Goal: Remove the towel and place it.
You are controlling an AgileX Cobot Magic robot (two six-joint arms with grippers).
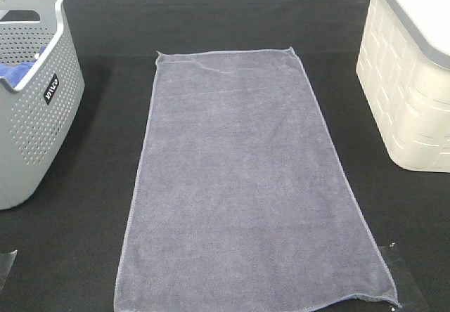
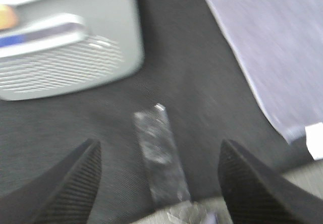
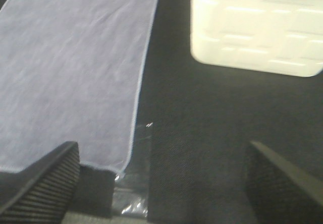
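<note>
Fingers of the left gripper stand part open with nothing between them, hovering above the black cloth-covered desk near a strip of clear tape; the ribbed black fingers of the right gripper are spread wider and empty, one of them over the near edge of the towel.

Neither gripper shows in the high view.

Largest on the desk is the big rectangular grey, faintly purple terry towel with a thin stitched hem. It lies flat and fully spread in the middle of the desk, its long side running from the near edge toward the back, well apart from both baskets.

On the right stands a cream plastic basket with a moulded brick-like pattern and a grey rim.

On the left stands a grey perforated plastic basket with a handle cut-out and a small dark label; a bright blue cloth sits inside it.

The left wrist view is blurred, so the small white patch by the towel's corner is perhaps a tag.
</note>
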